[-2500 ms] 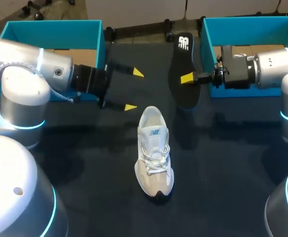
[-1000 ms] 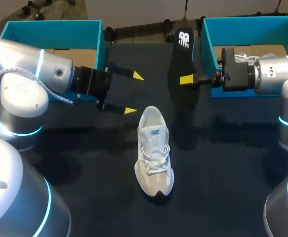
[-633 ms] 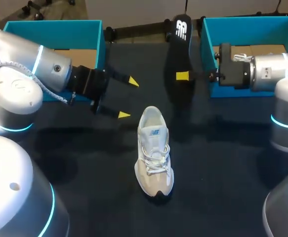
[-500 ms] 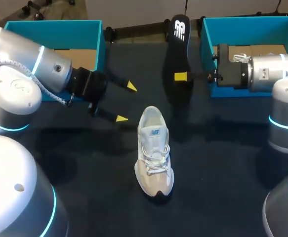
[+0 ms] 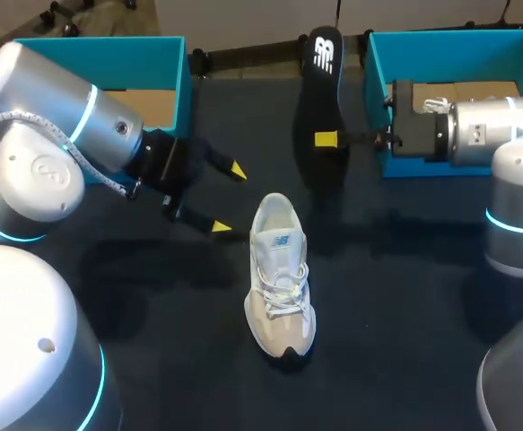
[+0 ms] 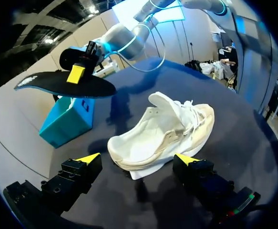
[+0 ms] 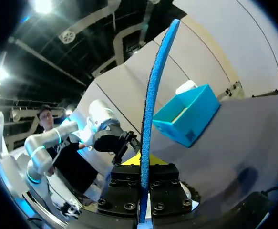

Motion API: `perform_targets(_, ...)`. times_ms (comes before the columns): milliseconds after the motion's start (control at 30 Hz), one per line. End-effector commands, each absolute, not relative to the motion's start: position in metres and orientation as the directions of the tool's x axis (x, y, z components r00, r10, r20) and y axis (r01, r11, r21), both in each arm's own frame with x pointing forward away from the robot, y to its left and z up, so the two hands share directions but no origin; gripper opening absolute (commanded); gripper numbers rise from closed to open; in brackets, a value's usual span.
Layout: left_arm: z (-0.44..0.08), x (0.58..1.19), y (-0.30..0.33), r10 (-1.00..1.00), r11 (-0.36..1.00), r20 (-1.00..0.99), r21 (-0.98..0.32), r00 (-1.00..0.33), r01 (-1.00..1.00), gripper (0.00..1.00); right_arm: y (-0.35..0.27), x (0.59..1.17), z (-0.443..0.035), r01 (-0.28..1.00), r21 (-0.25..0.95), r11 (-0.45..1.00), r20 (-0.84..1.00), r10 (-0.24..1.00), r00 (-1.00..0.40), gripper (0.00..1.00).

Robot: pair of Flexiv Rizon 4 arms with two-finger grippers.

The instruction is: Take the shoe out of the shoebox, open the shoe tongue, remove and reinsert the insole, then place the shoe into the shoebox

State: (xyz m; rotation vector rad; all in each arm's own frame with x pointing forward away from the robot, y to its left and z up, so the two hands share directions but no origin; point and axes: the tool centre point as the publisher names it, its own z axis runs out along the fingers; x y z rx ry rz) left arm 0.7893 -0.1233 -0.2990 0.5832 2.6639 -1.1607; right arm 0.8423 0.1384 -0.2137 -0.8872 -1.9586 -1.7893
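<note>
Lower centre of the head view: the shoe stands on its sole on the dark table, outside both boxes, toe toward the bottom edge. It has a pale fabric upper, white laces and a thick moulded base. I judge it light, soft above and firm below, and best steadied at the heel rim. Just left of its heel, my left gripper is spread wide and holds nothing; its wrist view shows the tongue lifted and the shoe ahead of the fingers, untouched. Upper centre: my right gripper is clamped at mid-length on the insole, held above the table. It is a thin dark foam slab with a blue underside, which I expect to flex and droop. Top corners: the teal left shoebox and right shoebox
</note>
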Motion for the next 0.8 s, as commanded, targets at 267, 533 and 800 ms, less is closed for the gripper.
perform_targets(267, -0.321, 0.790, -0.125, 0.283, 0.686, -0.283, -0.608, -0.916, 0.400, 1.00, 0.156, 0.852, -0.235, 0.584, 0.812, -0.007, 0.571, 0.218, -0.791, 0.00)
perform_targets(533, -0.340, 0.787, -0.126, 0.244, 0.709, -0.267, -0.607, -0.932, 0.359, 1.00, 0.165, 0.848, -0.254, 0.593, 0.804, -0.040, 0.590, 0.178, -0.788, 0.00)
perform_targets(800, -0.354, 0.794, -0.127, 0.218, 0.749, -0.219, -0.587, -0.951, 0.307, 1.00, 0.165, 0.848, -0.254, 0.593, 0.804, -0.040, 0.590, 0.178, -0.788, 0.00)
